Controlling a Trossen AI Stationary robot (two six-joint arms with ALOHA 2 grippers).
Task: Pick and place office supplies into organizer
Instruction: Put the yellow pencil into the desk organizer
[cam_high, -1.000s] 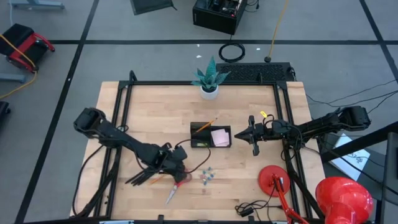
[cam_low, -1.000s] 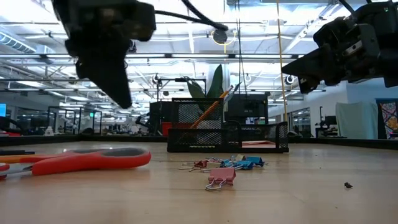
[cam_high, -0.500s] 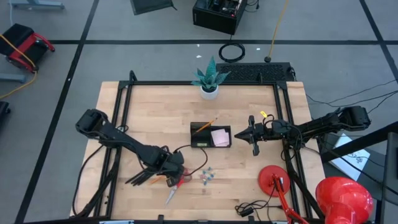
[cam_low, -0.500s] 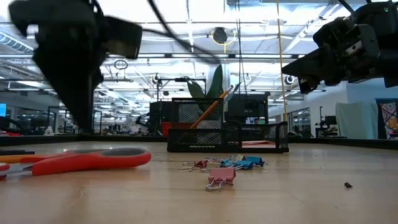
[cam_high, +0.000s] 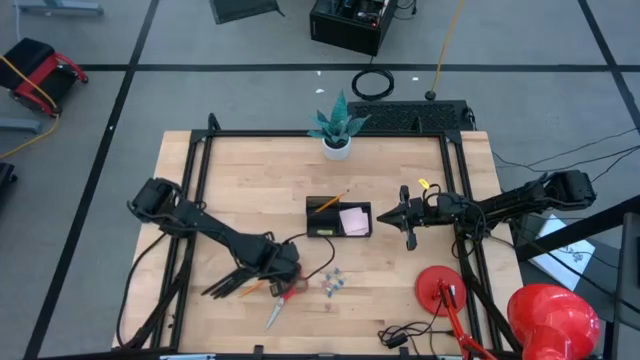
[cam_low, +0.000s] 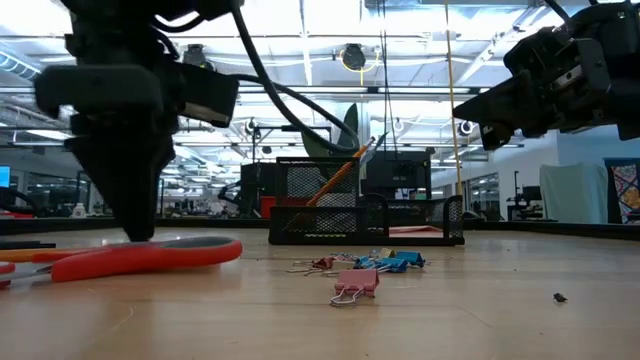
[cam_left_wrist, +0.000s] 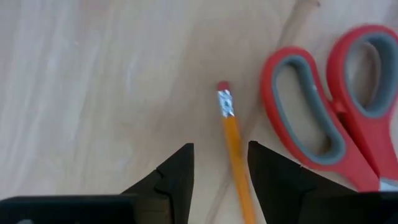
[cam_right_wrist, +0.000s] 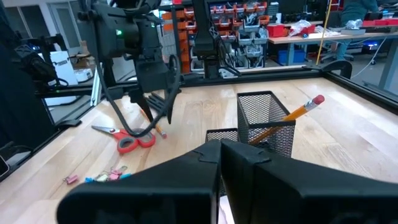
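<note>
Two orange wooden pencils show: one lying on the table (cam_left_wrist: 235, 152), one leaning in the organizer (cam_high: 328, 202). There is one pair of red-handled scissors (cam_high: 281, 301), one black mesh organizer (cam_high: 322, 229), one pink square sticky-note pad (cam_high: 353, 221), one cluster of small coloured binder clips (cam_high: 332, 283), and several black pens (cam_high: 224, 286).

Robotics lab: parts shelves (cam_right_wrist: 249, 28), workbenches (cam_right_wrist: 323, 34), ceiling strip lights (cam_low: 300, 40).
</note>
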